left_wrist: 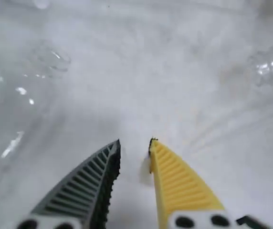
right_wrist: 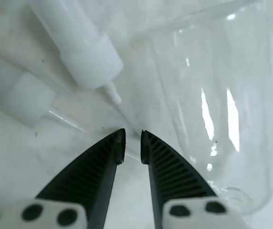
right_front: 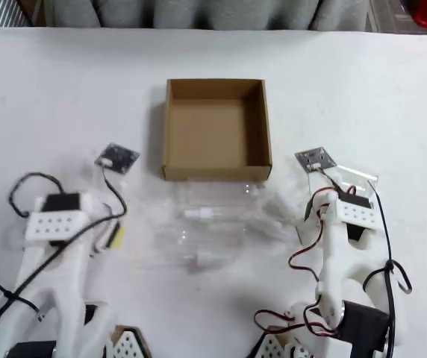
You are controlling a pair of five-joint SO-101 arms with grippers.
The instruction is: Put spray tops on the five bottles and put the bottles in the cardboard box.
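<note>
The right pincer (right_wrist: pixel 131 140), tips slightly apart, hangs just beside a white spray top (right_wrist: pixel 86 59) and a clear bottle (right_wrist: pixel 213 95).

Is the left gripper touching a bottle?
Apart. The left wrist view shows the left gripper over bare table, with the nearest bottle clear of it.

Brown cardboard box (right_front: pixel 215 173), matt and plain, on a white, matt surface (right_front: pixel 72 89). The clear plastic bottles (right_wrist: pixel 213 95) are glossy and smooth, catching bright glints of light. The spray tops (right_wrist: pixel 86 57) are opaque white plastic with a soft, dull finish. The left claw (left_wrist: pixel 134 143) has ridged plastic fingers (left_wrist: pixel 179 186), one grey, one yellow. The right claw (right_wrist: pixel 132 133) is ridged black plastic with a faint sheen.
</note>
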